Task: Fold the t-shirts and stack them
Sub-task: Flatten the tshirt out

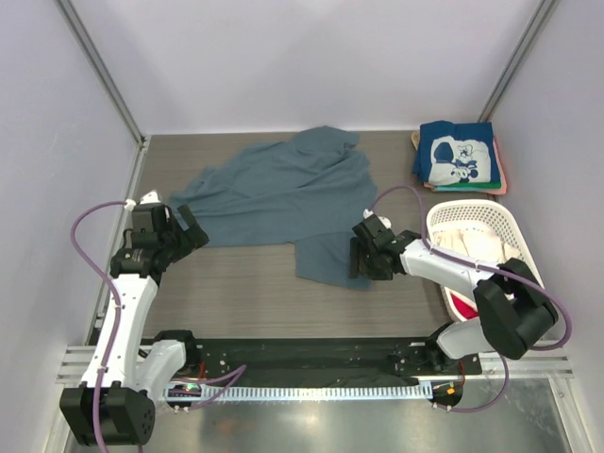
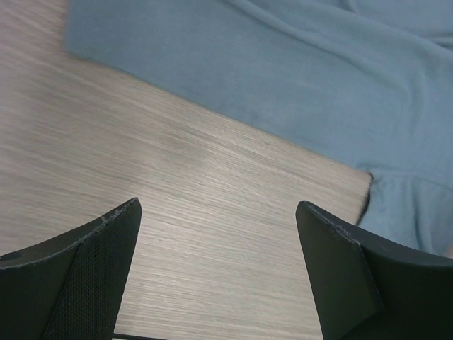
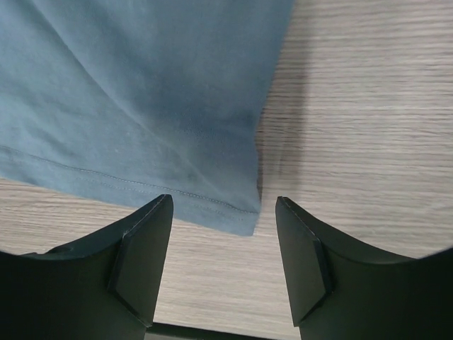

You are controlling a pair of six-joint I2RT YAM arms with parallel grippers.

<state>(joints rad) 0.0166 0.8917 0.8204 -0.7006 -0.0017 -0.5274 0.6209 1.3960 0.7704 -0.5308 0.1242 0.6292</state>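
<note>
A plain slate-blue t-shirt (image 1: 283,193) lies crumpled and spread across the middle of the table. My left gripper (image 1: 193,231) hovers open by its left edge, over bare wood; the left wrist view shows the cloth (image 2: 283,85) ahead of the fingers. My right gripper (image 1: 360,260) stands open at the shirt's near right corner. In the right wrist view that hemmed corner (image 3: 237,216) lies just beyond the gap between the fingers, with nothing gripped. A folded stack topped by a navy t-shirt (image 1: 456,156) with white print sits at the back right.
A white lattice basket (image 1: 439,212) stands at the right edge, holding cream cloth (image 1: 477,245) and a bit of red cloth (image 1: 462,304). Walls close the table at the back and both sides. Wood shows between the blue shirt and the arm bases.
</note>
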